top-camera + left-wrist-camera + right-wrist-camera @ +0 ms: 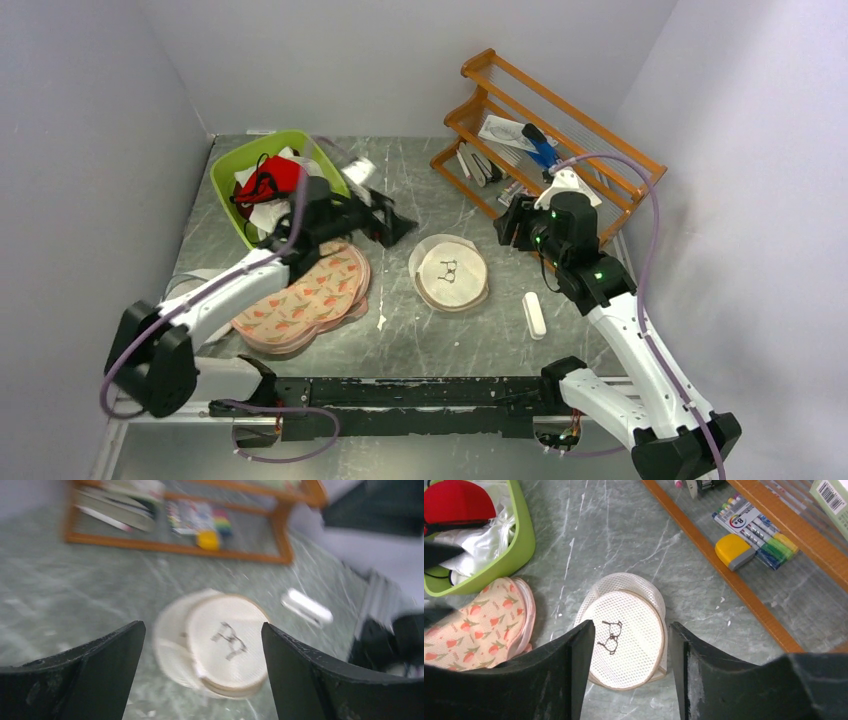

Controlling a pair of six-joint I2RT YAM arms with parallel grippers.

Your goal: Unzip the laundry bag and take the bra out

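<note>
Plainly, the left jaws hover wide and empty just left of the laundry bag (pixel 452 272), and the right jaws, about half open and empty, hang to its right. Each pair is aimed at the bag, apparently ready to approach it. The bag lies flat on the worktop (pixel 420 180). Farther left of it, the bra (pixel 268 180) sits in a green tub (pixel 262 138), so I judge the removal done.

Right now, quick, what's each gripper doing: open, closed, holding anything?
Left gripper: open, holding nothing.
Right gripper: open, holding nothing.
</note>
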